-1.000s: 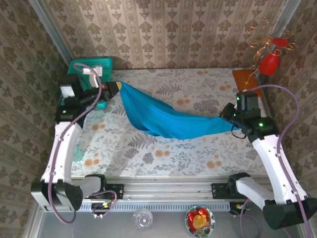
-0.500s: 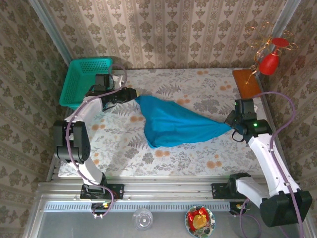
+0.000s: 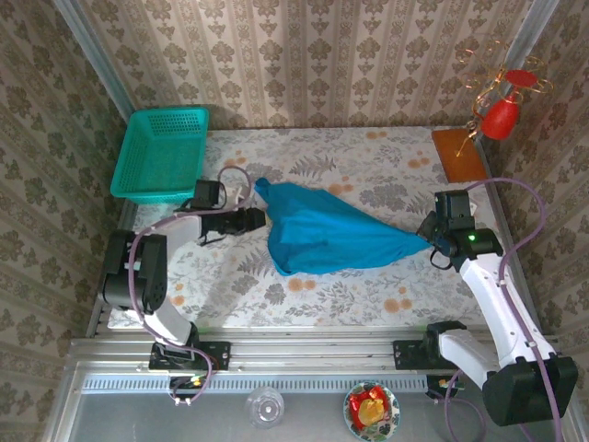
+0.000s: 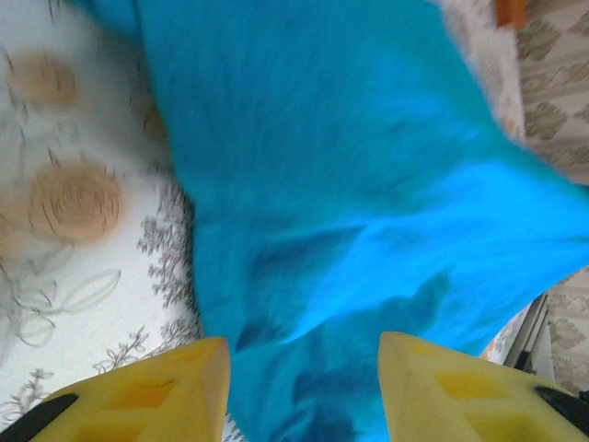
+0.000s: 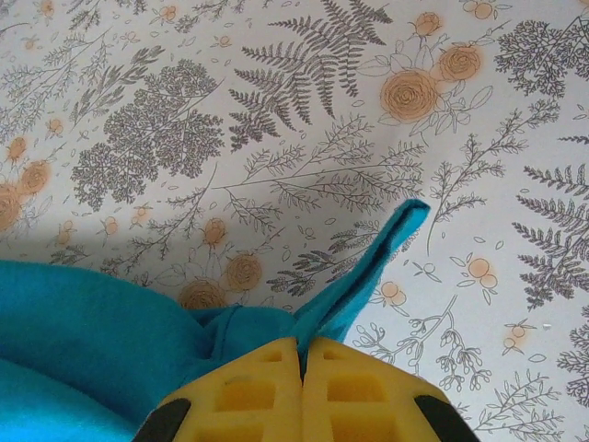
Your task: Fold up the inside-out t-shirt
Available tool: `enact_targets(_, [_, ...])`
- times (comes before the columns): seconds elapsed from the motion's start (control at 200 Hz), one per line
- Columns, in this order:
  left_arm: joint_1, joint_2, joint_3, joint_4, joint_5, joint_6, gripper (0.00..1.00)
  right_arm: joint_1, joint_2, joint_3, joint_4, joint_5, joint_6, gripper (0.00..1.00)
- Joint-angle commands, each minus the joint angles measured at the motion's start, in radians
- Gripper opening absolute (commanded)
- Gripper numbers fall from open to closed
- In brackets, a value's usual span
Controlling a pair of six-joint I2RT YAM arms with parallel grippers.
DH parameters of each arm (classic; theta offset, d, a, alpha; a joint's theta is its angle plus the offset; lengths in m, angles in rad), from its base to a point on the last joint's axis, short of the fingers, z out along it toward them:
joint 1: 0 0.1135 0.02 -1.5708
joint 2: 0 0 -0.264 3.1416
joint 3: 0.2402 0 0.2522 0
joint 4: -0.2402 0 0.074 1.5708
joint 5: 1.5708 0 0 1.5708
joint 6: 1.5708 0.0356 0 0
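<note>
On the floral bench (image 3: 368,299) the teal-blue t-shirt (image 3: 322,238) lies bunched, nothing folded yet; the right pincer (image 3: 426,236) clamps its corner, the left pincer (image 3: 262,219) gapes at its other end.

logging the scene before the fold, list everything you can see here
t-shirt: one, teal-blue, bunched mid-table
basket: one, teal-green, far left corner of the table
tablecloth: one, white floral, covering the table
board: one, orange-brown, far right corner
ornament: one, red with gold wire, by the right wall above the board
glass: one, clear, in front of the rail
bowl: one, red and yellow contents, beside the glass
left arm: one, white and black, reaching to the shirt's left end
right arm: one, white and black, at the shirt's right end
left fingers: two, yellow, apart over the shirt
right fingers: two, yellow, shut on a shirt corner
</note>
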Motion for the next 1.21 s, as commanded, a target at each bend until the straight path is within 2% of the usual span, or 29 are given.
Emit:
enact_targets(0.0, [-0.032,0.050,-0.019,0.109,-0.012,-0.031,0.47,-0.007,-0.015,-0.015,0.009,0.001,0.004,0.00])
enact_targets(0.115, [-0.060,0.117,0.007,0.109,-0.029,-0.025,0.48,-0.008,-0.019,-0.015,0.008,0.001,0.004,0.00])
enact_targets(0.33, [-0.087,0.189,0.072,0.007,-0.114,0.035,0.47,-0.011,-0.035,-0.019,0.003,0.007,0.004,0.00])
enact_targets(0.49, [-0.097,0.204,0.079,0.035,-0.060,0.019,0.37,-0.016,-0.044,-0.027,0.000,0.010,0.002,0.00])
enact_targets(0.705, [-0.110,0.194,0.077,0.016,-0.091,0.030,0.23,-0.017,-0.048,-0.030,0.004,0.007,0.007,0.00])
enact_targets(0.885, [-0.117,0.207,0.087,0.026,-0.071,0.022,0.16,-0.018,-0.046,-0.029,0.007,0.008,0.007,0.00])
enact_targets(0.995, [-0.119,0.200,0.093,0.011,-0.075,0.029,0.08,-0.018,-0.045,-0.027,0.010,0.005,0.008,0.00])
enact_targets(1.07, [-0.118,0.171,0.089,0.003,-0.098,0.032,0.00,-0.018,-0.044,-0.021,0.010,0.005,0.010,0.00])
enact_targets(1.2, [-0.096,0.026,0.065,0.009,-0.124,0.033,0.00,-0.018,-0.048,0.004,0.012,0.002,0.009,0.00])
